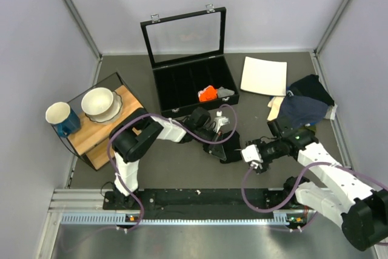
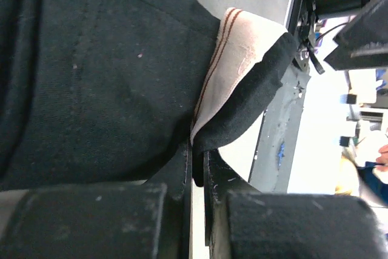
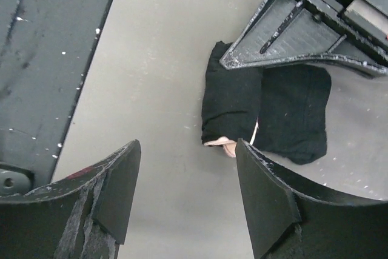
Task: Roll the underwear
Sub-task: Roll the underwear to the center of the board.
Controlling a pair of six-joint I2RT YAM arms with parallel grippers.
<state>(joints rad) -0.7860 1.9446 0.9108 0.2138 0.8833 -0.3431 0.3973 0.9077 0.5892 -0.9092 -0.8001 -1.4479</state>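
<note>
The underwear (image 1: 232, 152) is a black bundle on the grey table between the two arms. The right wrist view shows the underwear (image 3: 233, 101) partly rolled, with a bit of beige waistband (image 3: 221, 144) showing at its near end. My left gripper (image 1: 225, 144) sits on it. In its own view the left gripper (image 2: 198, 157) is shut on a black edge of the underwear (image 2: 109, 77), just below the beige waistband (image 2: 233, 59). My right gripper (image 1: 249, 157) is just right of the bundle. Its jaws (image 3: 188, 144) stand open, holding nothing, short of the cloth.
Behind stands a black case (image 1: 194, 86) with its glass lid up, an orange cloth roll (image 1: 208, 93) inside. At the back right are a white plate (image 1: 264, 76) and a navy garment (image 1: 306, 104). At the left, a wooden board carries a bowl (image 1: 100, 102) and mug (image 1: 60, 116).
</note>
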